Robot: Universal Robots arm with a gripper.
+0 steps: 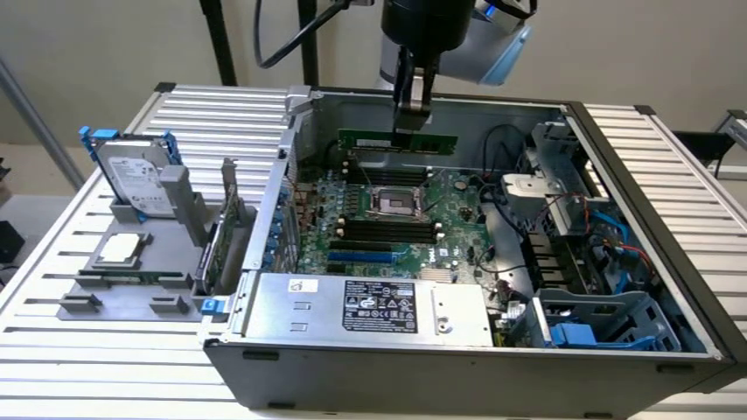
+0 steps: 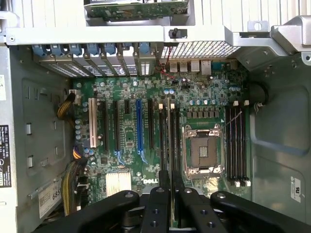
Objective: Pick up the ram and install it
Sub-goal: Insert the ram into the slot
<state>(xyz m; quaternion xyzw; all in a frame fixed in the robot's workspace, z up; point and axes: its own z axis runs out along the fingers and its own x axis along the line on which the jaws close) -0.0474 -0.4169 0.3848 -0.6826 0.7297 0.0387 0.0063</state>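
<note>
Exterior view, upper centre: gripper (image 1: 411, 128) fingers nearly closed, pinching the ram (image 1: 367, 140) by its top edge. The ram hangs level over the motherboard's (image 1: 456, 219) far side, inside the open case (image 1: 467, 367).

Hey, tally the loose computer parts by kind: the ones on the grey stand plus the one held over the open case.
ram, one held by the gripper: 2
hard drive: 1
processor chip: 1
expansion card: 1
Total: 5
</note>
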